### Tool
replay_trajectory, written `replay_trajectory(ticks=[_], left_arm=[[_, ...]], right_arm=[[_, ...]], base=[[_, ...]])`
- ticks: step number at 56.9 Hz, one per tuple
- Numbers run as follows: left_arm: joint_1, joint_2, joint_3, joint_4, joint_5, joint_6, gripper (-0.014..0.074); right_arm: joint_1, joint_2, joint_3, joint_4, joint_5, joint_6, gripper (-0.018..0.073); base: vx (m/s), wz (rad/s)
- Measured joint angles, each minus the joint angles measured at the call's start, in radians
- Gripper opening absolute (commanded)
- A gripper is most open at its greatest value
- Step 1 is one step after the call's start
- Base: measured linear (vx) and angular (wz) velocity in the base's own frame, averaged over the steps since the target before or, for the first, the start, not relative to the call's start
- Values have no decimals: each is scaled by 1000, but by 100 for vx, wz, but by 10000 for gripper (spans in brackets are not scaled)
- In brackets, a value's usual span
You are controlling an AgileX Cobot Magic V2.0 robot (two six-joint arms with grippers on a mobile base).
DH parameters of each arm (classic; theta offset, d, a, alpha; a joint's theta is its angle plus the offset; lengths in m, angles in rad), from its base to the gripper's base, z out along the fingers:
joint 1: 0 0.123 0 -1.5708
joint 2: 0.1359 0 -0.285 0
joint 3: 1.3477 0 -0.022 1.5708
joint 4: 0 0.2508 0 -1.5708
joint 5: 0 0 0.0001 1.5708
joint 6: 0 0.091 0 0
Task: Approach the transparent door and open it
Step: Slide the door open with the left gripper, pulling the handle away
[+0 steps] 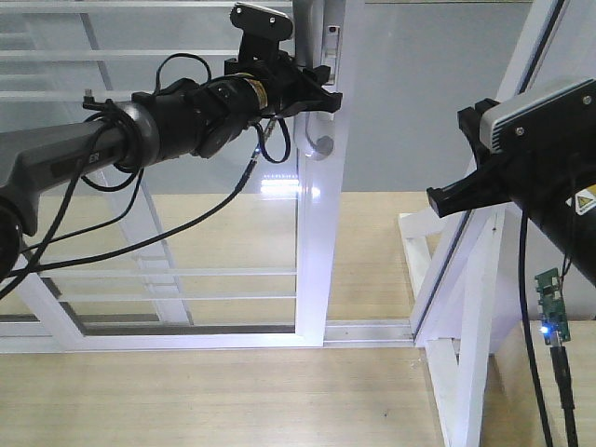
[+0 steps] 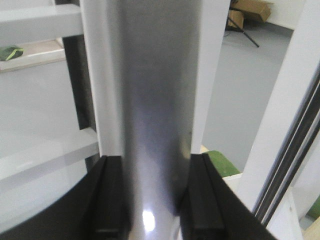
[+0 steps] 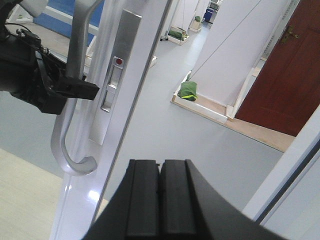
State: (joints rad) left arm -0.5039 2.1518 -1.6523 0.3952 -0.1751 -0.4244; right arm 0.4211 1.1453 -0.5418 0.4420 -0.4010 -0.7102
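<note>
Pinching the curved grey bar handle (image 2: 155, 125) of the white-framed transparent door (image 1: 315, 251) ahead, my left jaws could slide along its slick metal when pulling; right jaws sit pressed together.

The transparent door (image 1: 312, 270) is clear glass in a glossy white frame that mirrors the lights. Its handle (image 2: 155, 100) is smooth, satin grey metal. The left gripper (image 2: 156, 200) and right gripper (image 3: 160, 190) look like matt black plastic. The floor (image 1: 186, 391) shows pale wood grain.
</note>
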Motion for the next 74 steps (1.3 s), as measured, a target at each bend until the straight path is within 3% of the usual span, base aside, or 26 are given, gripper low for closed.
replay_trajectory(ticks=[50, 74], left_arm=[[97, -145, 12, -13, 445, 2, -3], [180, -198, 27, -24, 574, 6, -3]], right_arm=[[0, 0, 0, 4, 0, 0, -6], [0, 0, 0, 34, 0, 1, -6]], base=[[0, 0], [0, 0]])
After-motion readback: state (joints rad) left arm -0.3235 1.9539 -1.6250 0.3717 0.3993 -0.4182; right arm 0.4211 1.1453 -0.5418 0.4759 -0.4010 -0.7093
